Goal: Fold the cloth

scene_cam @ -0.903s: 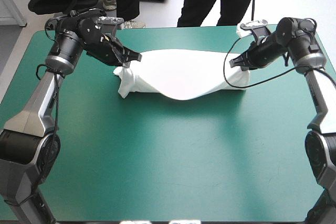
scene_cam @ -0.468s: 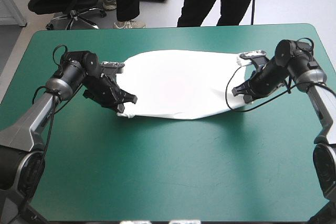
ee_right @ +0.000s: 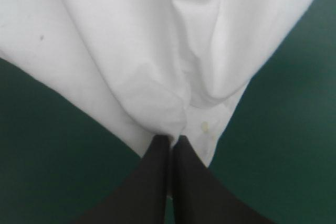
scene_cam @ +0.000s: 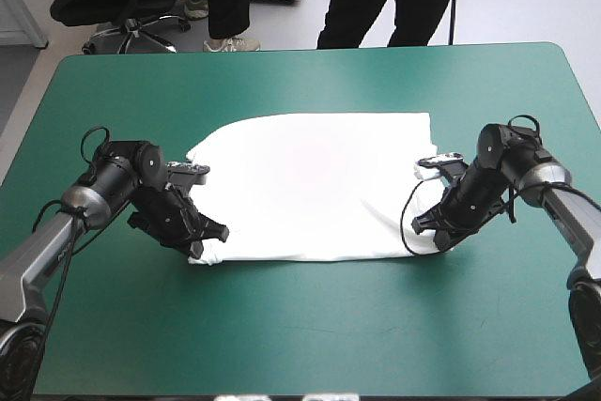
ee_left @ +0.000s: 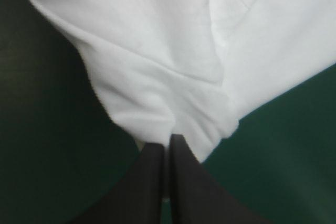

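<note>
The white T-shirt [scene_cam: 310, 185] lies spread across the middle of the teal-green table, folded over into a broad flat layer. My left gripper [scene_cam: 205, 243] is low at its near left corner, shut on the T-shirt. In the left wrist view the gripper [ee_left: 168, 142] pinches a bunched corner of the T-shirt [ee_left: 173, 61]. My right gripper [scene_cam: 430, 232] is at the near right corner, shut on the T-shirt. The right wrist view shows the gripper [ee_right: 171, 142] clamped on a gathered fold of the T-shirt [ee_right: 142, 51].
Bare teal-green cover [scene_cam: 310, 335] stretches from the T-shirt to the near edge. A wide strip of cover [scene_cam: 310, 77] lies between the T-shirt and the far edge.
Both grippers have pulled the T-shirt's corners toward the near edge and lowered them. The T-shirt went from a hanging roll to a flat spread layer on the table.
</note>
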Motion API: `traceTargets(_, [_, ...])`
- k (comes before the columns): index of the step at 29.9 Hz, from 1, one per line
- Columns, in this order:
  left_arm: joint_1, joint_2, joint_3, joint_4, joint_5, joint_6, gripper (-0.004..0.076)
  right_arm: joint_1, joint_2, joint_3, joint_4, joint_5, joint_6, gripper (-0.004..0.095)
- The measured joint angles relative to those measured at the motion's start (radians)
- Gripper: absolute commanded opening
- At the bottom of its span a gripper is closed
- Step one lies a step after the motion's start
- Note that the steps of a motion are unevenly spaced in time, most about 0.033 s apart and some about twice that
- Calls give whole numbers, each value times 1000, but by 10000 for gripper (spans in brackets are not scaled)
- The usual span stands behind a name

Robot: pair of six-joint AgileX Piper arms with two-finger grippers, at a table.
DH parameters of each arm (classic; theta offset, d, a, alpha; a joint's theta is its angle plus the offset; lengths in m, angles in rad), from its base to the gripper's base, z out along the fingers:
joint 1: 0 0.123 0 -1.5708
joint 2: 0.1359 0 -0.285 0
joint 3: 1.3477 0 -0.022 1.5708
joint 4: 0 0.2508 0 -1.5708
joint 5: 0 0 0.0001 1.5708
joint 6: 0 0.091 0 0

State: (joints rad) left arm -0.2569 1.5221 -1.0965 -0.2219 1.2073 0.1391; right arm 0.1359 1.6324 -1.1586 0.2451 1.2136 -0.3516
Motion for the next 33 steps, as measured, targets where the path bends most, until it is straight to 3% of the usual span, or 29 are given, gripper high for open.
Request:
traceTargets(4, [0,-18,37,-1,-9,0,-12,18,-7,14,5,-1,-1,-8])
traceTargets(7, [0,-18,48,-1,-20,4,48,18,-7,16,4,-3,-1,63])
traceTargets(10, [0,-18,51,11,-28,7,169,18,-7,17,4,-4,-4,203])
traceTargets(15, [0,-18,51,39,-13,10,452,18,-8,15,3,-4,-5,496])
traceTargets(17, [0,-18,37,47,1,10,510,18,-15,5,-6,-4,-5,558])
traceTargets(22, [0,-65,-84,99,8,-22,522,18,-67,-82,-68,0,19,564])
traceTargets(33, [0,-179,-534,222,24,-106,521,18,-150,-306,-147,18,122,564])
